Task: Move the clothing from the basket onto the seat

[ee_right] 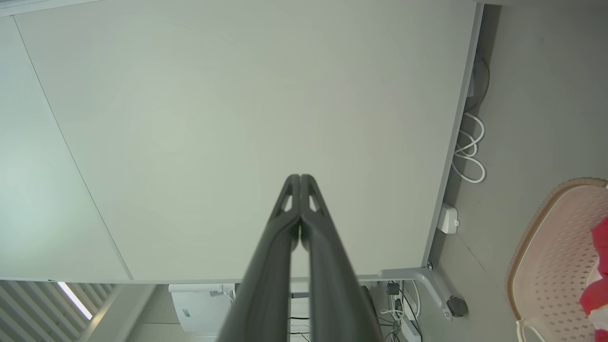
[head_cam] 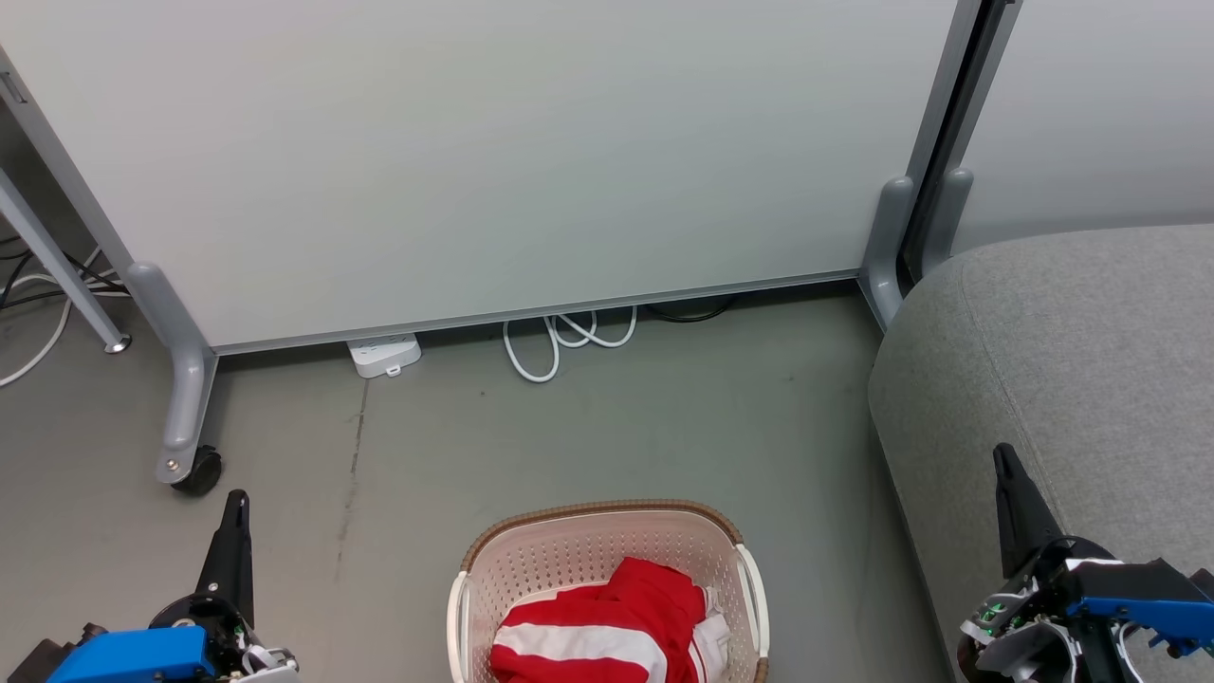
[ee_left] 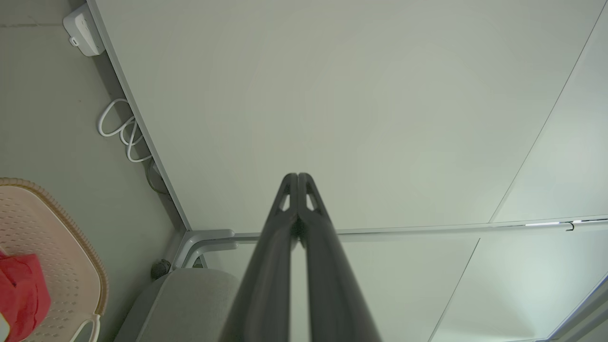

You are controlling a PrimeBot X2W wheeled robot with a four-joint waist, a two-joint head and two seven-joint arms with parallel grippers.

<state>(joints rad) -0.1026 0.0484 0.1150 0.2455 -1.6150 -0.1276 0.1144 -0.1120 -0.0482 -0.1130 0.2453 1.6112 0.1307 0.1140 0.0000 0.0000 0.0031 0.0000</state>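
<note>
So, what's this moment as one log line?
clothing: in basket | seat: beside basket | left gripper: shut | right gripper: shut

place: office or lab-like room | far: pale partition panels (head_cam: 474, 161) on grey feet, castor (head_cam: 199, 471) | floor (head_cam: 616, 427): bare grey, power strip (head_cam: 384, 354), looped white cable (head_cam: 560, 341) | right: grey sofa (head_cam: 1072, 360) | far left: table leg (head_cam: 57, 266)

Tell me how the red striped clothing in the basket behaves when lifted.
Likely floppy: the clothing lies crumpled in folds, so it should drape. Probably light, being a loose heap. Trailing ends may drag over the basket wall.
</note>
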